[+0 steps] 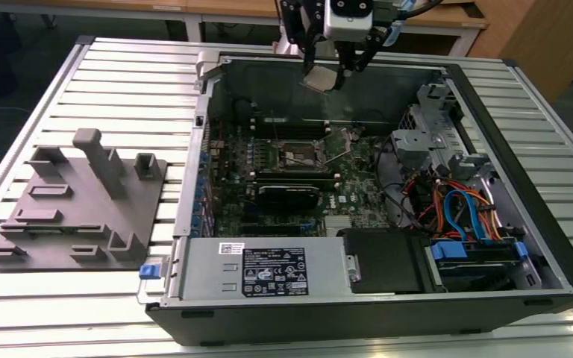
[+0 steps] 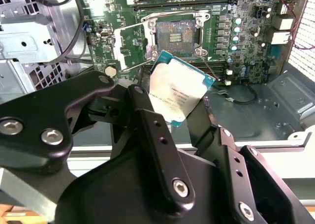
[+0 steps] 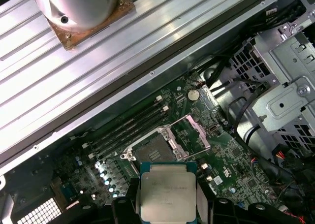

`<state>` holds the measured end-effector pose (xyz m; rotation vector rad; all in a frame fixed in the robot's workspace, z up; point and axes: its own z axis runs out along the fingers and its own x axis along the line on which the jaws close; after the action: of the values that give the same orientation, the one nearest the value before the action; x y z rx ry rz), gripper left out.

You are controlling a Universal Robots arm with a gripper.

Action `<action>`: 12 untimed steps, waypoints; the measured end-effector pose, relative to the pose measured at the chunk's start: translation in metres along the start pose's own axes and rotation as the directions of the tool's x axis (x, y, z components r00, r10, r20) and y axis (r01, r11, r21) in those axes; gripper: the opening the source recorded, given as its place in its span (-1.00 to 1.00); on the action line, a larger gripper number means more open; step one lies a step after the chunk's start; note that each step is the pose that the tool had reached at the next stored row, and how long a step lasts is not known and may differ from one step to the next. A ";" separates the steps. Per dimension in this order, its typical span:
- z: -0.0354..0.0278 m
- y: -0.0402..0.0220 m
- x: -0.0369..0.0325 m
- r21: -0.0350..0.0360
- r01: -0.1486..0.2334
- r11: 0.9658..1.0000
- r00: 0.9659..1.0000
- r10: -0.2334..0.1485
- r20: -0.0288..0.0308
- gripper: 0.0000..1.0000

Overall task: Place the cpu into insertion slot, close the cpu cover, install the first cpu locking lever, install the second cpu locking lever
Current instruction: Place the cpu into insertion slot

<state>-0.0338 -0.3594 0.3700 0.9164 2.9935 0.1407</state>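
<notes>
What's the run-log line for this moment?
gripper shut on cpu, above motherboard | insertion slot empty | cpu cover open

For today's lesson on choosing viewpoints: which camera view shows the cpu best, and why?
The first wrist view: the cpu faces the camera squarely, its metal top plain. The second wrist view shows it tilted, one edge behind the claw. The exterior view shows it small, above the case.
</notes>
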 end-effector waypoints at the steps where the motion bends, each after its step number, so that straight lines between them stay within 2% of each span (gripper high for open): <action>1: 0.0000 0.0000 0.0000 0.000 -0.002 1.000 1.000 0.002 0.000 0.07; 5: 0.0000 0.0000 0.0000 -0.001 -0.045 0.999 0.999 0.045 0.004 0.07; 9: 0.0002 0.0000 0.0000 -0.003 -0.113 0.994 0.994 0.113 0.010 0.07; 12: 0.0002 0.0000 0.0000 -0.003 -0.117 0.993 0.993 0.117 0.010 0.07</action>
<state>-0.0338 -0.3594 0.3698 1.0888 2.9296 0.1392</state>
